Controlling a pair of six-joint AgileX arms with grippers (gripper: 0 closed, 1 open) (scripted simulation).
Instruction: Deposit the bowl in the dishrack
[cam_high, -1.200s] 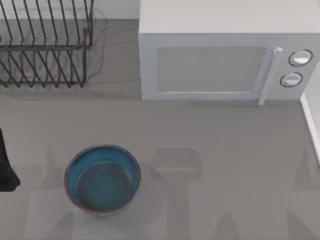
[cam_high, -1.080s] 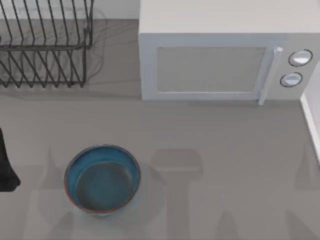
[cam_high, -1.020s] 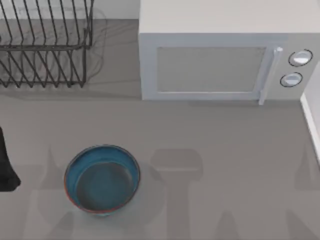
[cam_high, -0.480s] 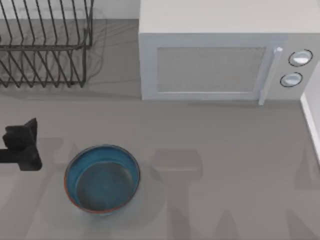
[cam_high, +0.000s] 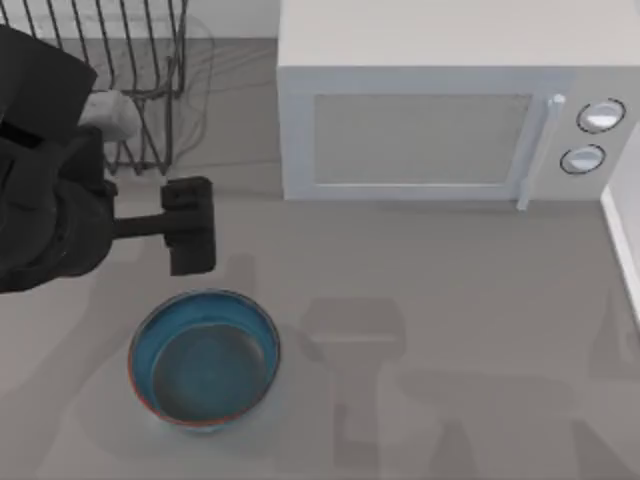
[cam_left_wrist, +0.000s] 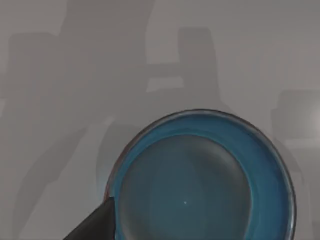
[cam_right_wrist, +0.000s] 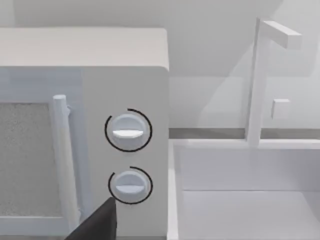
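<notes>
Since half a second ago the left arm swung in from the table's left edge, and its left gripper (cam_high: 190, 226) now hangs just beyond the bowl (cam_high: 204, 360); can't tell if the fingers are spread. Bowl sits on the table (cam_high: 450, 300), well apart from the dishrack (cam_high: 150, 90) by the microwave (cam_high: 440, 110).

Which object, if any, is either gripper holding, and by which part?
Nothing is held. The left gripper hovers just beyond the bowl, which sits free on the table, with no finger on its rim.
</notes>
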